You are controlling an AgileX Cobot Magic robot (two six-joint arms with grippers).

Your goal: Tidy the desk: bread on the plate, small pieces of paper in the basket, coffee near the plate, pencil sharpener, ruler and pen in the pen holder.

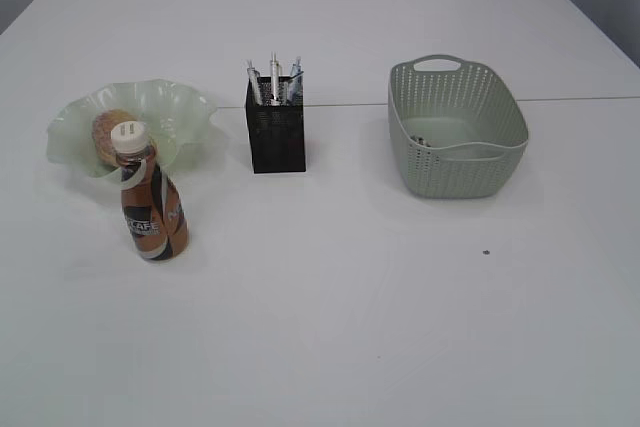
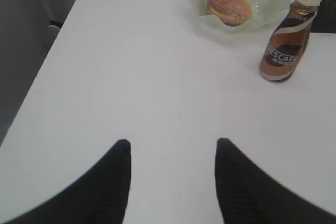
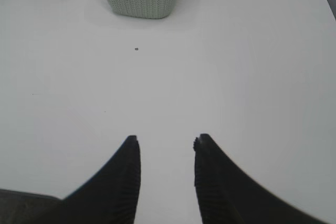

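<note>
While the white table (image 1: pixel 330 337) is filling nearly all of your exterior view, you are seeing a thin seam running across it behind the basket, so the top is looking like 2 slabs butted together. Pale wall panels are showing along the far edge, and in the left wrist view a dark grey gap is dropping away beside the table's left edge.

You are looking at the bread (image 1: pixel 113 129) lying on the wavy green plate (image 1: pixel 180 107) at the left. The coffee bottle (image 1: pixel 151 200) is standing upright just in front of that plate, its cap overlapping the rim from this angle. The black mesh pen holder (image 1: pixel 275 135) is sitting near the middle with several pens (image 1: pixel 274 80) sticking up out of it; you cannot tell from here whether the ruler or sharpener is inside. The pale green basket (image 1: pixel 457 129) is resting to the right, well apart from the holder, with small scraps of paper (image 1: pixel 418 141) lying on its floor. A tiny dark speck (image 1: pixel 486 253) is sitting on the bare surface in front of the basket.

Your left gripper (image 2: pixel 172 145) is hanging above bare table with its jaws spread and grasping nothing, the bread and bottle well ahead of it. Your right gripper (image 3: pixel 166 139) is also hovering over bare table, its jaws parted a little less and likewise holding nothing, with the basket far ahead.
</note>
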